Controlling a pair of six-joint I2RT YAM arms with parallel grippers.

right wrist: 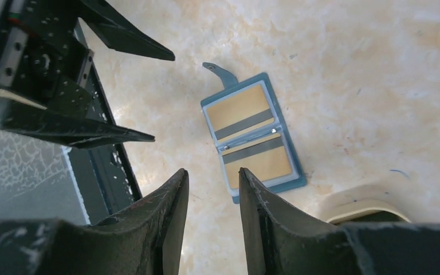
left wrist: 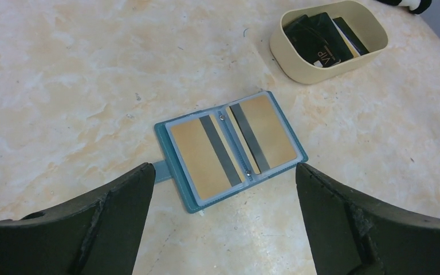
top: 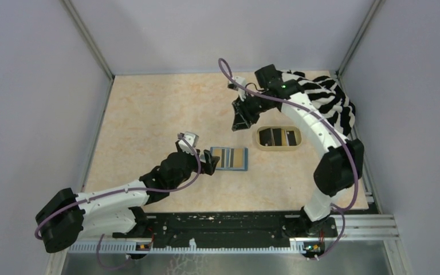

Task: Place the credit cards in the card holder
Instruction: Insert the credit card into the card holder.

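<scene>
The teal card holder [top: 229, 158] lies open flat on the table, with an orange-gold credit card [left wrist: 195, 154] in each clear sleeve. It also shows in the right wrist view [right wrist: 255, 137]. Black credit cards [top: 276, 136] lie in the tan oval tray [top: 259, 137], also seen from the left wrist [left wrist: 321, 37]. My left gripper [top: 212, 164] is wide open and empty, well above the table by the holder's left edge [left wrist: 223, 167]. My right gripper [top: 242, 121] hangs above the table behind the holder, its jaws a little apart with nothing between them [right wrist: 212, 175].
The tan tray [left wrist: 298, 71] stands to the right of and behind the holder. A zebra-striped cloth [top: 329, 97] lies at the back right under the right arm. The black rail [top: 223, 226] runs along the near table edge.
</scene>
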